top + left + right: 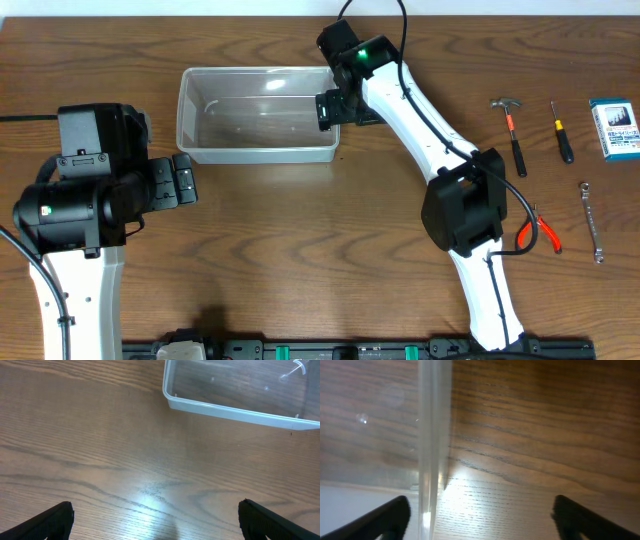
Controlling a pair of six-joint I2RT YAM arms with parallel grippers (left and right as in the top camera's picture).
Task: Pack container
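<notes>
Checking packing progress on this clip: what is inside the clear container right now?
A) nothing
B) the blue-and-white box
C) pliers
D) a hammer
A: the container shows only its bare bottom, while the hammer, the pliers and the blue-and-white box all lie on the table off to its side.

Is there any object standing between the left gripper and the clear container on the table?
No, nothing visible does. The left gripper is open over the table, and in the left wrist view only bare wood lies between its fingers and the near corner of the container.
</notes>
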